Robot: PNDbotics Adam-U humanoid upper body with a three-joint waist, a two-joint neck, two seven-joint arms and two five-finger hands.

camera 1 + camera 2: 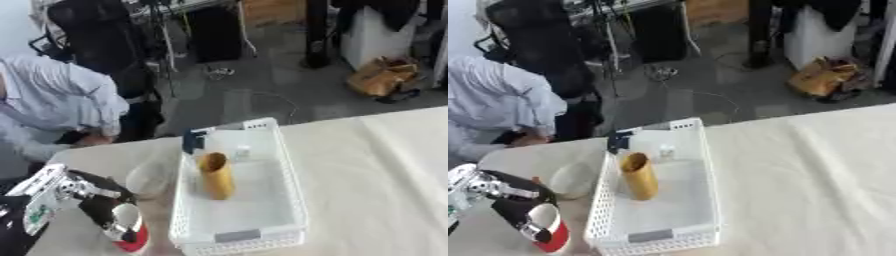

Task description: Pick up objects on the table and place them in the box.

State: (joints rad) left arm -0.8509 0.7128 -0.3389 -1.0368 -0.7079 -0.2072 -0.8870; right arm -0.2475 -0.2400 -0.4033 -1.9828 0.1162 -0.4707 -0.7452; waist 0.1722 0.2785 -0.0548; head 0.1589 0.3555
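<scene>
No readable text, brand, number or sign anywhere. Grey label plate on the near end wall of the white basket: blank or too blurred to read. Red and white object in the left hand: no lettering discernible. Dark blue item at the basket's far corner: nothing legible on it.
</scene>
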